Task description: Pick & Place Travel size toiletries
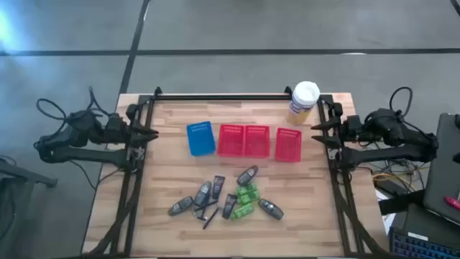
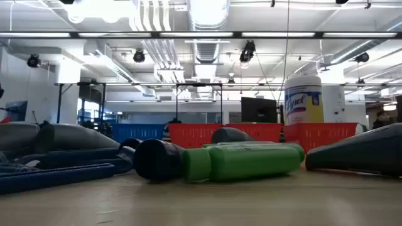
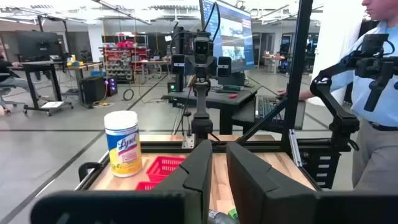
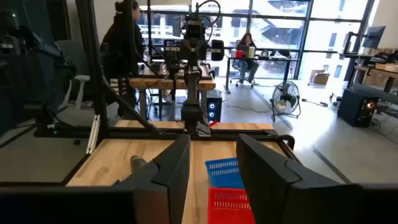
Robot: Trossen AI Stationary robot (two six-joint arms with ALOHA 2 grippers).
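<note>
The travel size toiletries lie in a loose pile on the near middle of the table: dark grey tubes [image 1: 203, 193], bright green little bottles [image 1: 248, 194] and a thin dark blue stick [image 1: 210, 218]. The low view shows a green bottle [image 2: 245, 161] lying on its side next to a dark tube [image 2: 157, 160]. My left gripper [image 1: 149, 134] [image 3: 219, 177] waits at the table's left edge, open with a narrow gap. My right gripper [image 1: 316, 134] [image 4: 213, 174] waits at the right edge, open. Both are far from the pile.
A blue mesh basket [image 1: 200, 138] and red mesh baskets [image 1: 244, 140] [image 1: 287, 144] stand in a row across the table's middle, beyond the pile. A tall yellow canister with a white lid [image 1: 303, 101] stands at the far right corner. People are in the room behind the table.
</note>
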